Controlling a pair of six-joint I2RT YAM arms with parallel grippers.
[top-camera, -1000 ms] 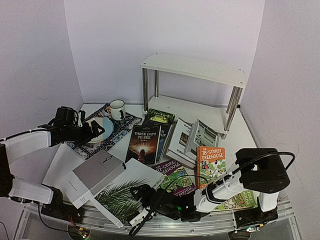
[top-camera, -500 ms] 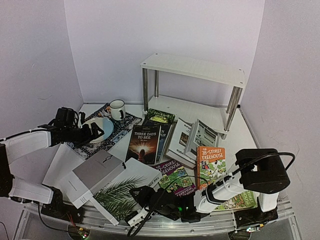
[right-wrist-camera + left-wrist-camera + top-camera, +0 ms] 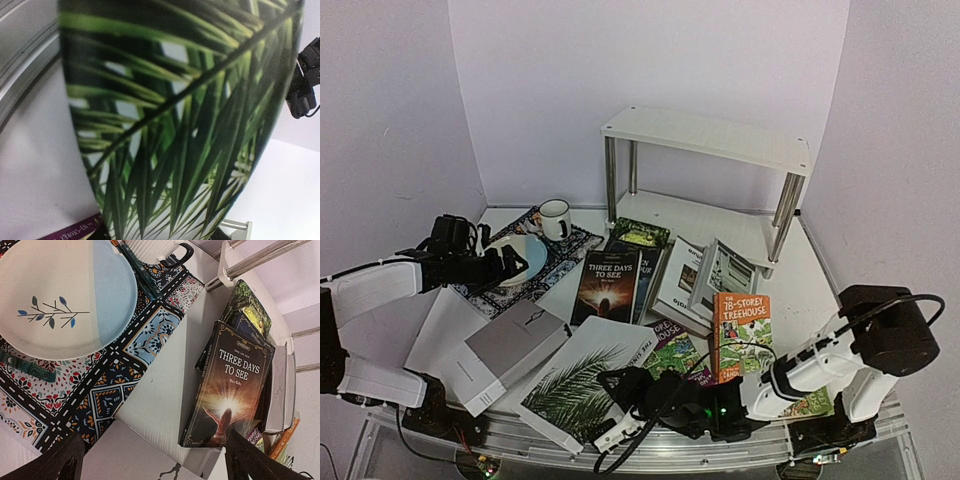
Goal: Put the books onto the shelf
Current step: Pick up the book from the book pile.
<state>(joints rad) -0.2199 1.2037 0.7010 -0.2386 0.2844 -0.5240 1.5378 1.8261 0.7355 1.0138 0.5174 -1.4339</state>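
White palm-leaf book [image 3: 582, 385] has swung right across desk [image 3: 808, 272] front, now overlapping purple Treehouse paperback [image 3: 672, 350]; right fingers [image 3: 618, 382] at its near edge, clamp cannot be told. Left fingers [image 3: 65, 462] apart over plate [image 3: 55, 295]. Shelf [image 3: 710, 135] well apart; transfer pending.

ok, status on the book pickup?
Left hand open, above patterned mat. Right hand shut on palm-leaf book, cover bowed. Purple Treehouse book and Three Days to See lie between it and shelf.

A dark paperback [image 3: 227, 390] reads "THREE DAYS TO SEE" in pale capitals. An orange paperback [image 3: 741, 335] reads "STOREY TREEHOUSE"; the number before it is unclear.
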